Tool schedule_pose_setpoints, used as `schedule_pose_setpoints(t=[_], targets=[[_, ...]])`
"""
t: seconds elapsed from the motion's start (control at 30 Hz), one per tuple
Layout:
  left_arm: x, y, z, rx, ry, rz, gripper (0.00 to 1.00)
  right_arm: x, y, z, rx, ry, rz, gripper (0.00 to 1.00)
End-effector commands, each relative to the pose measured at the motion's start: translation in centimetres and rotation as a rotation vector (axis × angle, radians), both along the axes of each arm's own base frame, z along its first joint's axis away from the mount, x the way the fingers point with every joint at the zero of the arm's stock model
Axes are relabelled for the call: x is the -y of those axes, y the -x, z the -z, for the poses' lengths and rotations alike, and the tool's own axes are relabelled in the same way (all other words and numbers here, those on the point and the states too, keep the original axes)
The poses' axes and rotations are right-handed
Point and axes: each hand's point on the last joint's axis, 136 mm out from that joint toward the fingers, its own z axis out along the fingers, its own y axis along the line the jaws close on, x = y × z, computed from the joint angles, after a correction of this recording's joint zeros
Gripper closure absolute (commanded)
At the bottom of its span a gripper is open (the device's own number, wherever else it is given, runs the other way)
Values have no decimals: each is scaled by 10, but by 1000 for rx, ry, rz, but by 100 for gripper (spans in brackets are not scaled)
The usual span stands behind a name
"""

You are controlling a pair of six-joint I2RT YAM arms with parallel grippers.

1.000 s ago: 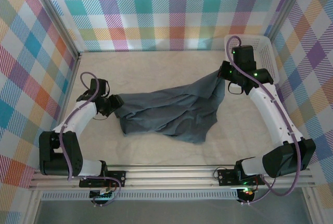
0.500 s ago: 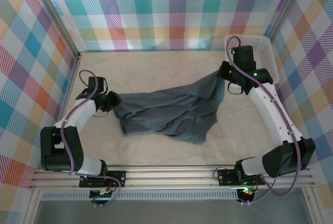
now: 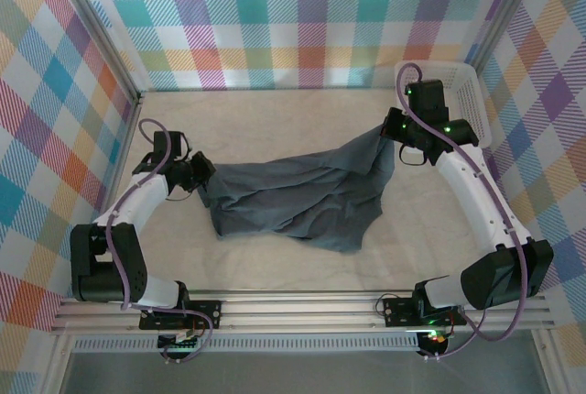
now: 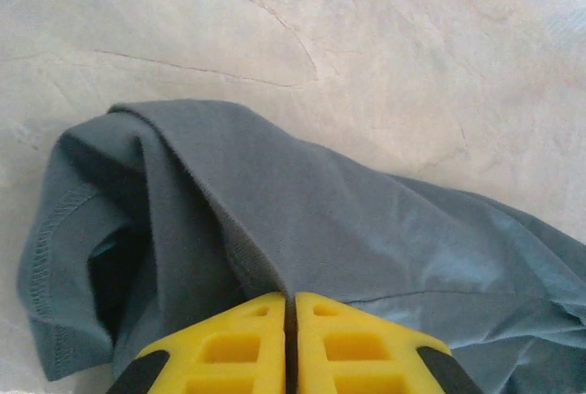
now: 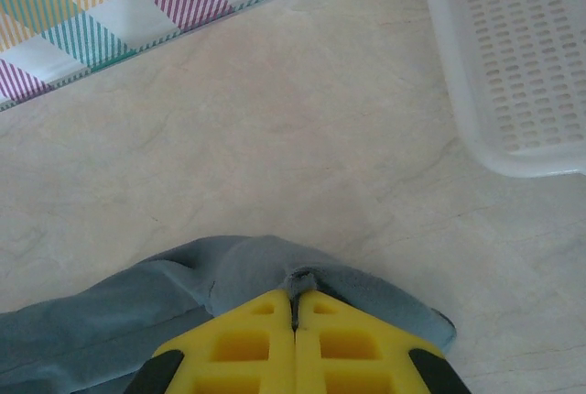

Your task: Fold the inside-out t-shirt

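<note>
The inside-out t-shirt is a slate-grey cloth lying crumpled across the middle of the table. My left gripper is at its left end, and the yellow fingers are shut on a ridge of the shirt's fabric beside a stitched hem. My right gripper holds the shirt's upper right corner lifted off the table. Its jaws are closed together with a pinch of grey cloth between the tips.
A white mesh basket stands at the back right, close behind my right arm; its rim also shows in the right wrist view. Checked walls enclose the pale table on three sides. A metal rail runs along the near edge.
My left gripper has slid a little up onto the shirt's left end and closed on the cloth there. The right arm and its held corner stay put.
</note>
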Motion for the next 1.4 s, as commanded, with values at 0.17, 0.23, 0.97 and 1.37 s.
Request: schedule_pose_setpoints(t=[0.17,0.23,0.97,1.37], targets=[[-6,-11,10,-26,-3,-14,74,0,-3,-7,14,-17,6,100],[-5,-14,11,-26,2,-17,74,0,-3,-8,16,-20,5,100],[-46,120,-504,1150,-212,-242,100,79,100,-403,1147,-8,293,100],[-54,206,-568,1368,-236,-322,100,83,205,-505,1486,-36,214,100]])
